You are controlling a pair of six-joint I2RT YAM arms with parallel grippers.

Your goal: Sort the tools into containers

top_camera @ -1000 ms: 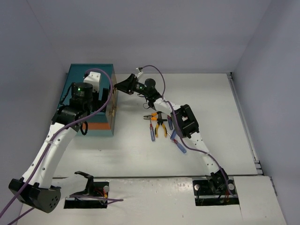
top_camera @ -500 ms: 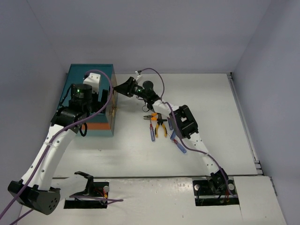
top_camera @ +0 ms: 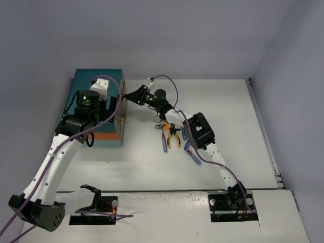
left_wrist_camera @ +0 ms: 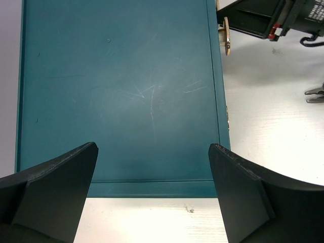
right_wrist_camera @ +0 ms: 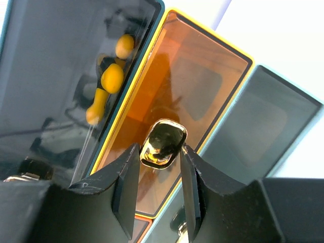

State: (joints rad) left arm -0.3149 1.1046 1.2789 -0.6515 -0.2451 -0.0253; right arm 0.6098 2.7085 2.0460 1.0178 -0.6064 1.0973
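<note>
what changed: right gripper (right_wrist_camera: 158, 152) has closed its fingers over the last second, still right at the chest's front face

right gripper: fingers (right_wrist_camera: 126, 174) closed in on either side of a brass knob (right_wrist_camera: 163, 143), which looks pinched tight between them, so I'd call that a grab

which drawer: the orange-fronted drawer (right_wrist_camera: 202, 86), between two smoky dark fronts

vs a second ago: the gripper was already at the front but more open then, now it's closed on the knob. Drawer doesn't look pulled out at all from above

left gripper: (left_wrist_camera: 153, 149) hanging over the chest's top, jaws spread wide, holding nothing. Barely budged compared with the earlier shots

tools: (top_camera: 172, 134) all in the same loose pile on the table (top_camera: 228, 111), near the middle of the right arm, well apart from the chest. None picked up

what it means: my guess is we're at the "open a container" step. Grip looks set, so the pull comes next, and sorting hasn't really started

watch out: knob is small and shiny, so I could see it slipping out if the pull isn't straight. Left arm being on top might be there to steady the chest, but that's only a guess
</note>
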